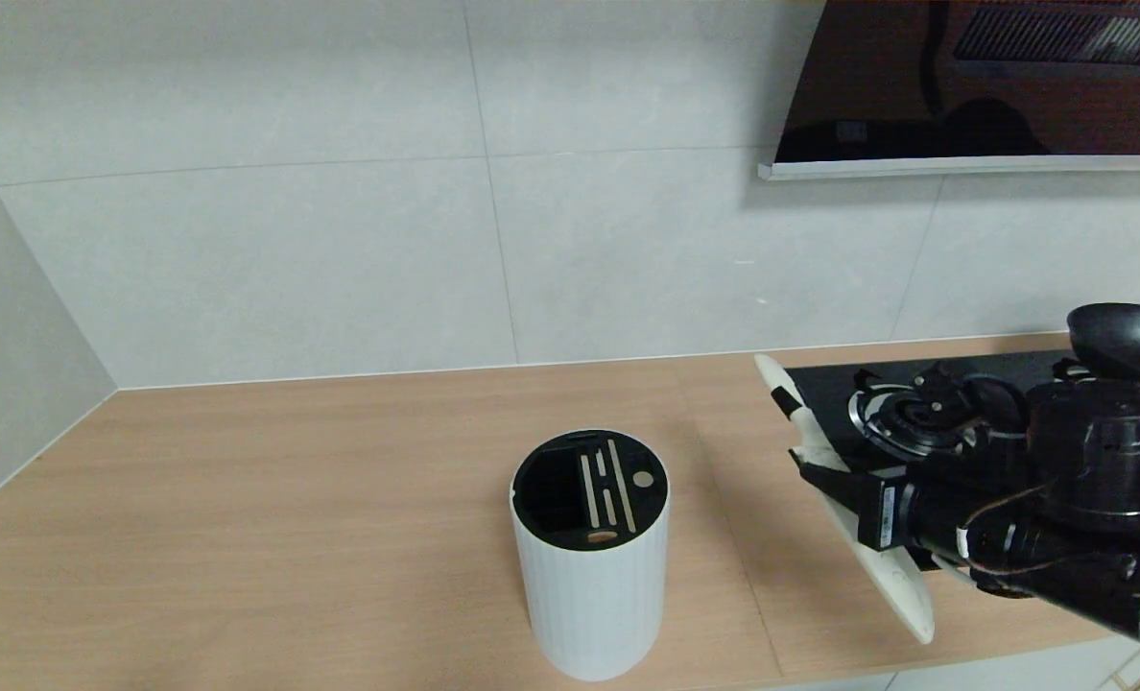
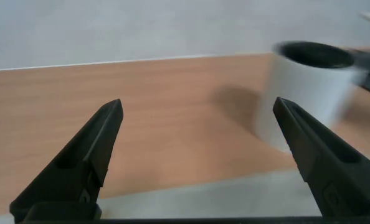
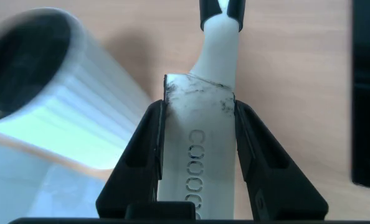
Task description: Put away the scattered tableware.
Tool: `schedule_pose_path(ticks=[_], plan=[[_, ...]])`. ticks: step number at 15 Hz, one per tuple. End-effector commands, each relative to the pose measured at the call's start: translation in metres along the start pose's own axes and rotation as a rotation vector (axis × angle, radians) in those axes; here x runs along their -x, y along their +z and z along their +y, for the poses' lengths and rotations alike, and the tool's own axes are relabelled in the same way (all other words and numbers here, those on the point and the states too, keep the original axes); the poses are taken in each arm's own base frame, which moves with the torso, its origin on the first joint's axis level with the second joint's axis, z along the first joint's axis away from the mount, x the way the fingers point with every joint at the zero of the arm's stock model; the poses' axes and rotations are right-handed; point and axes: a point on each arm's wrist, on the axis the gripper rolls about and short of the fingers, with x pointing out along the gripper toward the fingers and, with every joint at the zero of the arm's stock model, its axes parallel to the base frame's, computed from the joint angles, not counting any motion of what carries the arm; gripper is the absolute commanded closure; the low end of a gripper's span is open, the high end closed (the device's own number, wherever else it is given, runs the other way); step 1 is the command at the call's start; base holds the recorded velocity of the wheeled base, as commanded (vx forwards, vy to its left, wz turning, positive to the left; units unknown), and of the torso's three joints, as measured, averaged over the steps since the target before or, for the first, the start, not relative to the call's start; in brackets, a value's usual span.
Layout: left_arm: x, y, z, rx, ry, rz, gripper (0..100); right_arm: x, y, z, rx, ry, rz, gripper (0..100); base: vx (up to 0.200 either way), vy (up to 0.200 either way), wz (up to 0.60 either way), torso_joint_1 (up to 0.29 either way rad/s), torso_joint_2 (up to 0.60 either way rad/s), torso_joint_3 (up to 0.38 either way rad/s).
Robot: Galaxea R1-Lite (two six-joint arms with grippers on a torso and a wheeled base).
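Note:
A white cylindrical utensil holder with a black slotted top stands on the wooden counter, near its front edge. To its right my right gripper is shut on a white knife, held in the air with the black-banded handle end toward the wall. In the right wrist view the gripper clamps the flat white knife, and the holder lies beside it. My left gripper hovers open over the counter, with nothing between its fingers and the holder ahead of it.
A black gas cooktop with a burner sits at the right end of the counter. A black pan shows above it. A dark range hood hangs on the tiled wall. Bare counter stretches left of the holder.

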Motion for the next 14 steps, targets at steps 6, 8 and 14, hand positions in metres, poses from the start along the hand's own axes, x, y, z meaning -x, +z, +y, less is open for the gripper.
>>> schedule_pose_path(ticks=[6,8,14], plan=[[-0.059,0.09,0.002,0.059,-0.185,0.256,0,0.0,0.071,0.019,0.0,0.113,-0.061,100,0.0,0.0,0.0,0.0,0.0,0.0],[-0.095,0.129,0.005,0.064,-0.2,0.278,0,-0.002,0.092,0.024,0.001,0.117,-0.058,100,0.0,0.0,0.0,0.0,0.0,0.0],[-0.162,0.144,0.002,0.098,-0.289,0.397,0,0.009,0.09,0.051,0.02,0.199,-0.06,100,0.0,0.0,0.0,0.0,0.0,0.0]])
